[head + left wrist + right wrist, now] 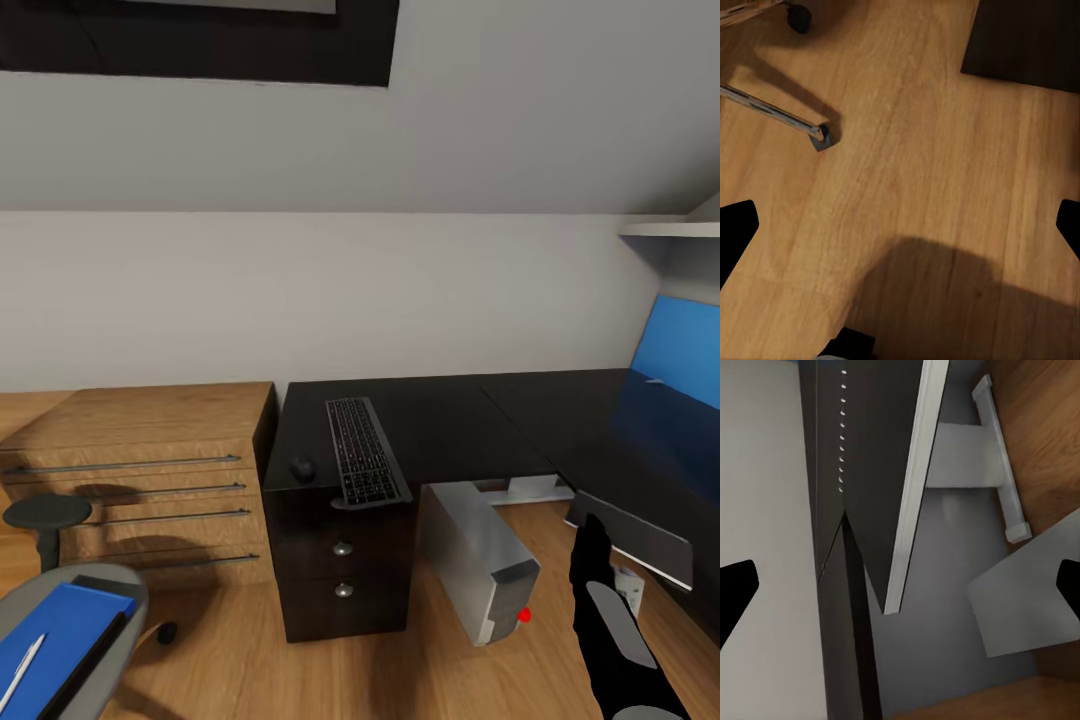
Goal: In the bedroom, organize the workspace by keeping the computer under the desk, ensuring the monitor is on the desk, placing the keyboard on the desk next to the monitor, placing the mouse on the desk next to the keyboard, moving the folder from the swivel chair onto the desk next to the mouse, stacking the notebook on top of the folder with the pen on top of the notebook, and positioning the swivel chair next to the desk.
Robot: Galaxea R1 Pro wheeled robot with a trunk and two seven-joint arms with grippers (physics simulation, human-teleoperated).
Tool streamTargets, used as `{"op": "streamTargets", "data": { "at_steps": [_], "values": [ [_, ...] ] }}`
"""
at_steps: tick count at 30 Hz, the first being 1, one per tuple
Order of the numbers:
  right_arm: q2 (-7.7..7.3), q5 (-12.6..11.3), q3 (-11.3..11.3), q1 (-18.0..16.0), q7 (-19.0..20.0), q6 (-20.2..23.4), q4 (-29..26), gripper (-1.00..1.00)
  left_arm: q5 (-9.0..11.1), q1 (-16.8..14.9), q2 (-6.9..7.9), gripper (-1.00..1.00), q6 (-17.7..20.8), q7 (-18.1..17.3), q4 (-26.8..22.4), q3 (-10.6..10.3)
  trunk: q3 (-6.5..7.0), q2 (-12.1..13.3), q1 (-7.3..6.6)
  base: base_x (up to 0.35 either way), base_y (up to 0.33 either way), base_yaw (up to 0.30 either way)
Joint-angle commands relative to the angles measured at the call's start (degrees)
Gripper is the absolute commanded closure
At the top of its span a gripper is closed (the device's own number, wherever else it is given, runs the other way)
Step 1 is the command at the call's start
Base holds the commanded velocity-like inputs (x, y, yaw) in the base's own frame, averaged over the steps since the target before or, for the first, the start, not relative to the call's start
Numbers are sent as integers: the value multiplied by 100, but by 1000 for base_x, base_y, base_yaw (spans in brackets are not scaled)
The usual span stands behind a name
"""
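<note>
Desk [450,420] edge overhanging computer [480,560]

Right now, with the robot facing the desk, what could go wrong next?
1. The keyboard overhangs the desk's front edge; a bump could tip it off.
2. The right gripper hangs close to the desk's front edge; swinging it may strike the desk.
3. The pen lies loose on the blue folder on the swivel chair; moving the chair could shed it.
</note>
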Motion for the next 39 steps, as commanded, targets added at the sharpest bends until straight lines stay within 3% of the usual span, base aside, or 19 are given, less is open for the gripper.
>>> {"op": "streamTargets", "data": {
  "at_steps": [1,13,15,39],
  "values": [
    [-2,-42,7,-2,-17,-27,-8,-100,60,-1,3,-100,-32,23,-3,-15,-5,-2,0,15,0,0],
    [-27,-40,-4,-2,-17,-32,-16,-100,60,-1,3,-100,-32,23,-3,-15,-5,-2,0,99,0,0],
    [-105,-40,-12,-2,-17,-32,-18,-100,60,-1,3,-100,-32,23,-1,-15,-5,-2,0,34,0,0],
    [-412,-59,-64,-2,-27,-54,-10,-100,60,-1,3,-100,-32,23,5,-15,-5,-2,0,3,0,0]
  ]
}}
